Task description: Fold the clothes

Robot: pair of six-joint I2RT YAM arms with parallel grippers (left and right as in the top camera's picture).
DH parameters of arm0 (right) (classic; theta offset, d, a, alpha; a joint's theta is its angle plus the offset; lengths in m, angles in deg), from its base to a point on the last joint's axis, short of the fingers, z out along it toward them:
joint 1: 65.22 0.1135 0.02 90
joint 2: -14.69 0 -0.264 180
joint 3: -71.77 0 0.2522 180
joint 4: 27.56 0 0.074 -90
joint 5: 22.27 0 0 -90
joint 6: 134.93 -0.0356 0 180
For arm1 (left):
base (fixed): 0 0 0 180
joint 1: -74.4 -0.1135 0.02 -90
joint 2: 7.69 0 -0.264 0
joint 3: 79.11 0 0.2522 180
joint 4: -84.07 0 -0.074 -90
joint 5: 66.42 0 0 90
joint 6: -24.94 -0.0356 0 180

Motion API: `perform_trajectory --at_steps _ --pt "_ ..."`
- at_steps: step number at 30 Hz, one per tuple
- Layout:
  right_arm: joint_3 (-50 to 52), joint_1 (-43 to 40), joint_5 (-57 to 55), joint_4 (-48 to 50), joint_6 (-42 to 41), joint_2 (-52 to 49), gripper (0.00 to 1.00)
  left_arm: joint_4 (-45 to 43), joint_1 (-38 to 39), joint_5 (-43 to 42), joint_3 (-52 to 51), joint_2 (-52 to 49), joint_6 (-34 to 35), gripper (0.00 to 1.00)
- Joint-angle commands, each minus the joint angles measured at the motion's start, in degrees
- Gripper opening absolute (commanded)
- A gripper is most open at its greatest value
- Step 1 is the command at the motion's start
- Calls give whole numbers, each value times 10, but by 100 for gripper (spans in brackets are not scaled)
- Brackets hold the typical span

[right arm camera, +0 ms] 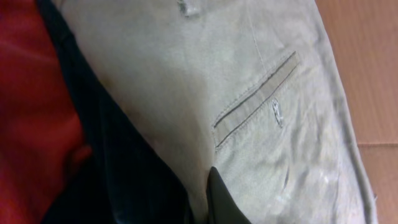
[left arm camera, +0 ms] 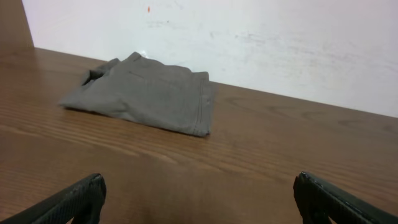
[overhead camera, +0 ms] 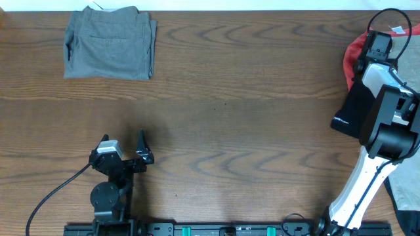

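Pale khaki trousers (right arm camera: 249,81) with a welt pocket fill the right wrist view, lying against a navy garment (right arm camera: 118,180) and a red one (right arm camera: 31,93). My right gripper (right arm camera: 205,186) is shut, with a fold of the khaki cloth pinched beside the one dark finger (right arm camera: 221,202) that shows. From overhead the right arm (overhead camera: 384,111) reaches over the red garment (overhead camera: 354,52) and a black garment (overhead camera: 348,111) at the table's right edge. Folded grey-olive trousers (overhead camera: 110,42) lie at the back left. My left gripper (overhead camera: 123,139) rests open near the front, holding nothing.
The left wrist view has the folded grey-olive trousers (left arm camera: 146,93) ahead of the open left gripper (left arm camera: 199,190), with a white wall (left arm camera: 280,43) behind the table's far edge. A black cable (overhead camera: 56,190) trails from the left arm's wrist.
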Motion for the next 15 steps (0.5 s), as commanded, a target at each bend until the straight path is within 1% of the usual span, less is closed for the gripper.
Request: perform_trajectory --at_steps 1,5,8,15 --pt "-8 -9 -29 -13 -46 -11 1 17 1 9 -11 4 -8 98" --pt "-8 -9 -36 -30 -127 12 1 17 1 9 -11 4 -8 98" --pt "-8 -8 -34 -40 -168 42 1 17 1 9 -11 4 -8 98" --pt "-8 -8 -30 -54 -176 110 1 17 1 9 -11 4 -8 98"
